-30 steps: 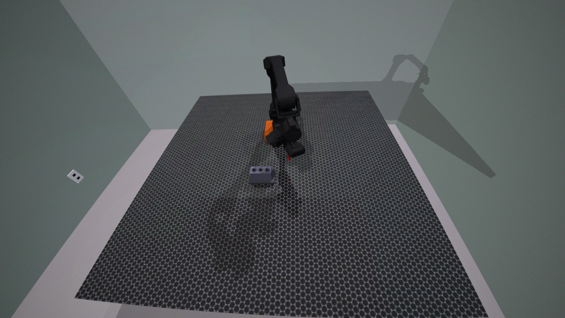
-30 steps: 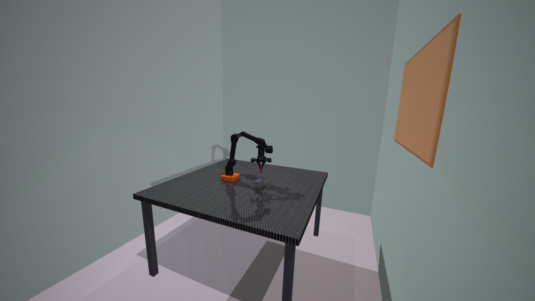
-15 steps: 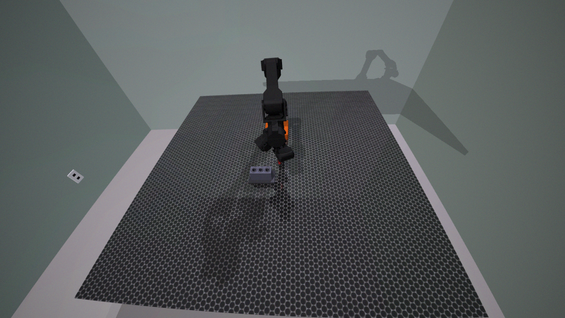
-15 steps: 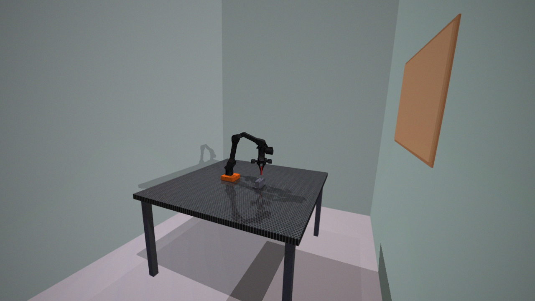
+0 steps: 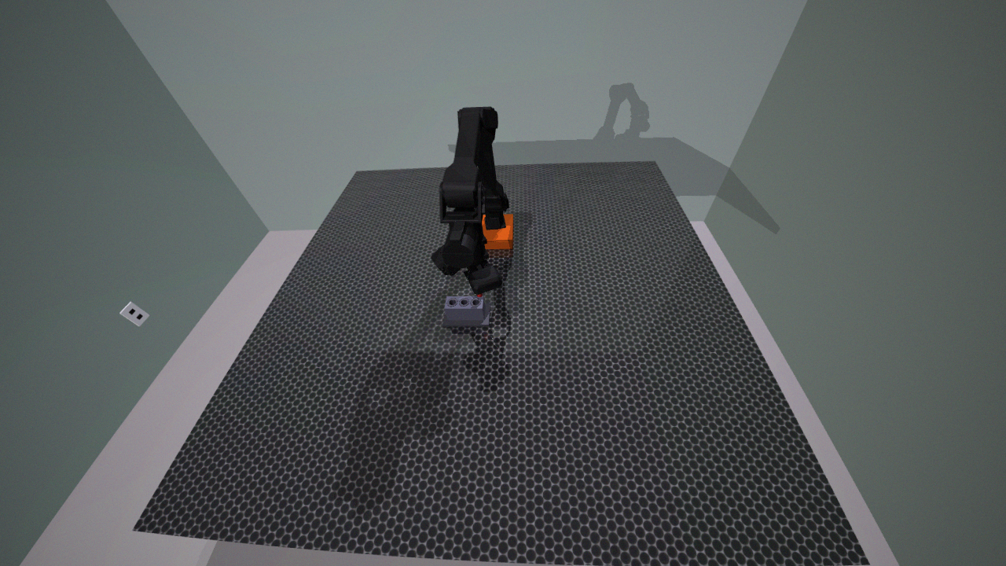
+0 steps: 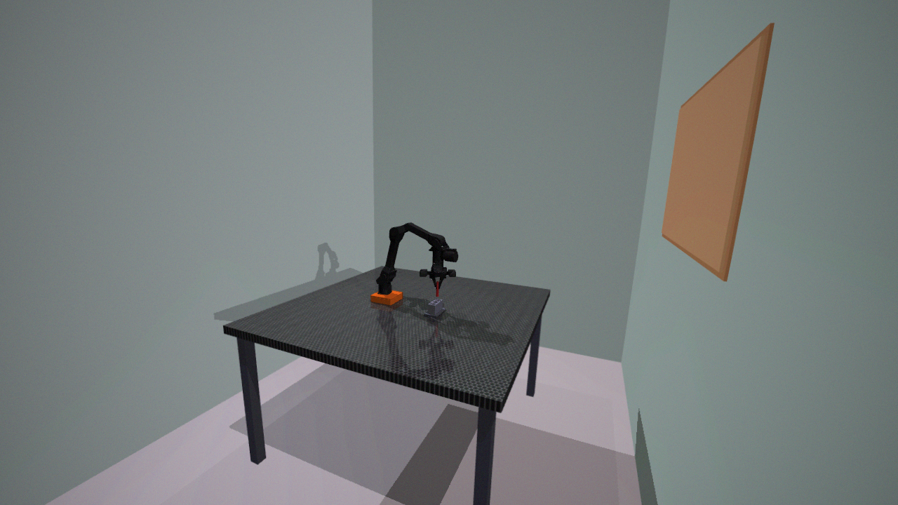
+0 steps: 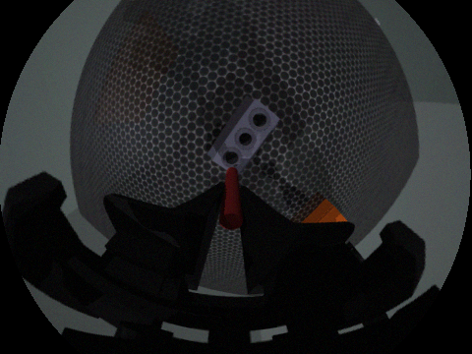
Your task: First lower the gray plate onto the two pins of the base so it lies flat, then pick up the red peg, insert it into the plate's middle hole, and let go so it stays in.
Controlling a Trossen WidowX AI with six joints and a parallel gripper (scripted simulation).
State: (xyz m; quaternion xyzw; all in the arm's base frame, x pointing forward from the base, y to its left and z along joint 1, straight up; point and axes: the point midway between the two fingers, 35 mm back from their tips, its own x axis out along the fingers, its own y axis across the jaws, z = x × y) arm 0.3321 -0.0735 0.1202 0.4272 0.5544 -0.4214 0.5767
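The gray plate point(image 5: 464, 316) point(image 6: 435, 308) point(image 7: 252, 129) is a block with three holes in a row along its top. It sits level on the base, whose thin edge point(image 5: 466, 325) shows under it in the top view. The base's pins are hidden. My gripper point(image 6: 437, 285) point(image 7: 231, 189) is shut on the red peg point(image 6: 437, 290) point(image 7: 232, 199) and holds it upright above the plate. In the wrist view the peg's lower end appears beside the plate's nearest end hole, away from the middle hole. The plate's holes look empty.
The arm's orange mount point(image 5: 498, 242) point(image 6: 386, 298) point(image 7: 324, 212) stands on the table point(image 5: 563, 422) point(image 6: 351, 339) behind the plate in the top view. In the wrist view it lies at the lower right. An orange panel point(image 6: 715, 156) hangs on the wall.
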